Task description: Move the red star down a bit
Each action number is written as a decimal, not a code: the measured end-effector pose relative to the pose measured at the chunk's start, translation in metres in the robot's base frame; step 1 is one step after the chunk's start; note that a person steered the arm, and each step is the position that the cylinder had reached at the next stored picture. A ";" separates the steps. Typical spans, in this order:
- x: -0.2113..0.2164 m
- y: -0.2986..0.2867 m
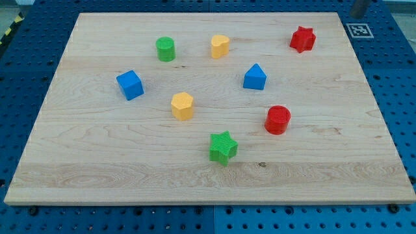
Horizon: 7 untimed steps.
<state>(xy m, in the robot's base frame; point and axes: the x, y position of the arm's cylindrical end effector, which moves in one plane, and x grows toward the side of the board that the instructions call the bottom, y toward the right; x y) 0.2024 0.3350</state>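
Note:
The red star [302,39] lies near the top right corner of the wooden board [97,162]. Only a short grey piece of my rod shows at the view's top edge. Its tip [357,13] is off the board, above and to the right of the red star, well apart from it. No block touches the star. The nearest block is the blue house-shaped block [255,77], below and to its left.
Also on the board are a green cylinder [166,49], a yellow heart-like block [220,46], a blue cube [130,84], a yellow hexagon [182,105], a red cylinder [277,119] and a green star [223,147]. A black-and-white marker [359,30] sits beside the top right corner.

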 end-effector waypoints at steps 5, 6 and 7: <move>-0.011 0.001; -0.010 0.001; 0.002 -0.003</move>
<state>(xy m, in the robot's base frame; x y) 0.2045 0.3320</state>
